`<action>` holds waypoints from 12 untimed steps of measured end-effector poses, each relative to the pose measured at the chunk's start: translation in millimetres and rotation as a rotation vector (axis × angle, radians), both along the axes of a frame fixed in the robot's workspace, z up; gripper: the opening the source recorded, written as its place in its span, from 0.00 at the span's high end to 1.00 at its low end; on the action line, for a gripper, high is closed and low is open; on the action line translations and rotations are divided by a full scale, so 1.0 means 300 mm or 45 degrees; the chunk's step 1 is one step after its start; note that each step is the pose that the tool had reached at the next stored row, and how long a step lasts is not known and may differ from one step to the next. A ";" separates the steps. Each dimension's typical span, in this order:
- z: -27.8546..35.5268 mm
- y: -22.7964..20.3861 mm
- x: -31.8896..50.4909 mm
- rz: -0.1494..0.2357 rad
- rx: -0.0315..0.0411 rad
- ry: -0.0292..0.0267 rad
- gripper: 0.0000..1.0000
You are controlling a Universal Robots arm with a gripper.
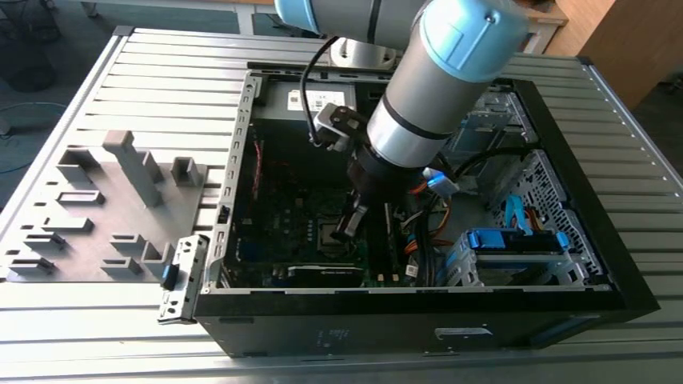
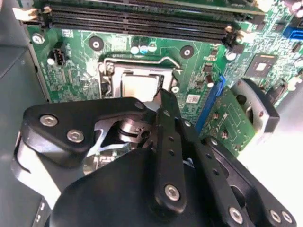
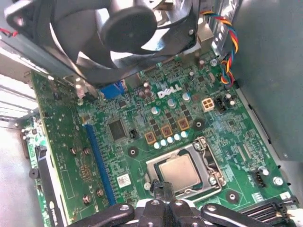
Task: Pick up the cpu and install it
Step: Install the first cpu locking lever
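The cpu (image 3: 179,171), a flat square chip with a dull silvery top, sits in the metal-framed socket (image 3: 207,163) on the green board (image 3: 142,132). The black gripper (image 3: 161,189) hangs just beside it, fingers together and holding nothing.
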State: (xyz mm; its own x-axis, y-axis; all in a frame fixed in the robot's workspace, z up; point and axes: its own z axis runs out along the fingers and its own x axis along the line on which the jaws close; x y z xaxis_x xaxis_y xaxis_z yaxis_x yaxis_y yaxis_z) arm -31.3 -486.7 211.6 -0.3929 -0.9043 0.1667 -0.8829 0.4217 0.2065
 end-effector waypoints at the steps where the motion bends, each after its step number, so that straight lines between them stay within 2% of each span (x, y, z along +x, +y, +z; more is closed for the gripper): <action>1: 0.006 0.003 -0.001 0.000 0.0003 0.0001 0.89; 12: 0.076 0.025 -0.003 -0.001 0.0127 0.0001 0.89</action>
State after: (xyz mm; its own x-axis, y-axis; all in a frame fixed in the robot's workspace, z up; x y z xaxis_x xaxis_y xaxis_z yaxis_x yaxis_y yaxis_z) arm -32.1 -479.2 234.5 -0.3935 -0.9057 0.1577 -0.8826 0.4202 0.2108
